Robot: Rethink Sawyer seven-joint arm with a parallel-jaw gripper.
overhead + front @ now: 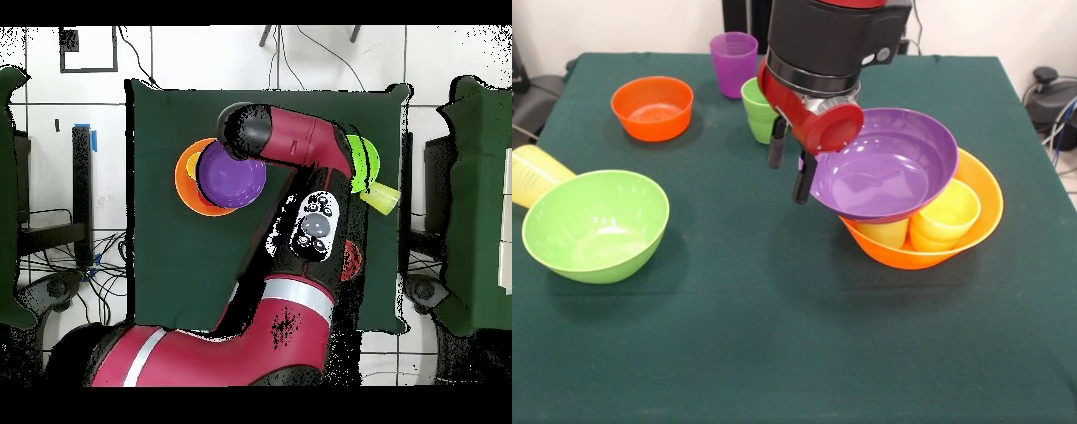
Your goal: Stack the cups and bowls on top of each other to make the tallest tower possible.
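**Two bowls stacked, purple one sits tilted**

The tower (927, 221) is at the table's right side in front view: big yellow-orange bowl (984, 208) as base, w/ yellow cups (949, 212) inside and the purple bowl (892, 168) resting tilted on them. The gripper (788, 163) hangs just beside the purple bowl's left rim; its two black fingers (776, 146) stand apart, holding nothing. Lime green bowl (596, 225) is front left, a pale yellow cup (534, 172) touching it. Orange bowl (652, 107), purple cup (734, 62) and green cups (757, 110) are farther back on the green table (777, 353).

Purple bowl (232, 177) nested in yellow-orange bowl (184, 180) at frame centre-left, red arm (300, 140) overlapping, lime green bowl (366, 160) right, green counter (170, 260)
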